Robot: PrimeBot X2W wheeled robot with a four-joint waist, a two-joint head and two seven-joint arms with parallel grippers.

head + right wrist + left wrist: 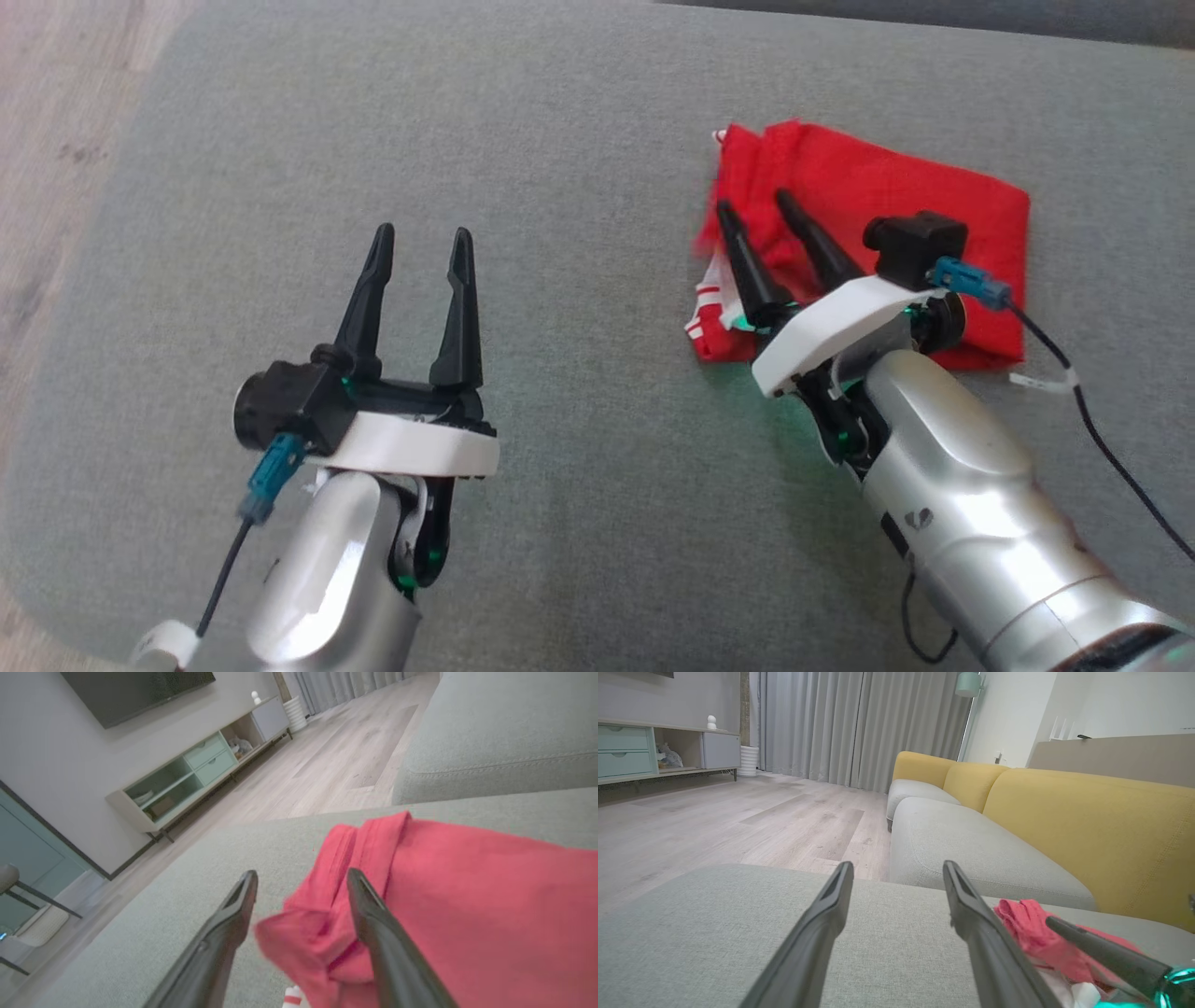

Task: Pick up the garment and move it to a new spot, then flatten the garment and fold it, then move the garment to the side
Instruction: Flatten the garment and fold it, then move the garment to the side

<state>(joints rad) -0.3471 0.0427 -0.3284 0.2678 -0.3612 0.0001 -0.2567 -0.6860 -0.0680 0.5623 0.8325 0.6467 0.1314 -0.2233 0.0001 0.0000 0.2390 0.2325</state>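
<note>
Right gripper [756, 205] jaws spread apart, clamping nothing; between the two dark fingers, in the right wrist view, a loose and blurred fold of the red garment [887, 187], with one finger over the cloth and the other over bare upholstery at its edge. Left gripper [422, 233] jaws likewise spread wide and empty, poised over plain grey fabric, well apart from the cloth. Garment folded into a rough rectangle, lying on the grey seat cushion [560, 140] toward the robot's right and the far side of the head view; left edge rumpled, right edge straight, a bit of red-and-white striped trim poking out at the near left corner just beside the right gripper's base. Black cable [1102, 439] with a white tag trailing from the right wrist camera across the cushion, near the garment's near right corner. Pale wood floor [56, 140] beyond the cushion's rounded left edge. Farther off in the left wrist view, another grey seat with a yellow backrest [1087, 826] and grey curtains [854, 718] behind. In the right wrist view, a low cabinet [187, 774] with pale green drawers along the wall, under a dark screen [140, 690].
</note>
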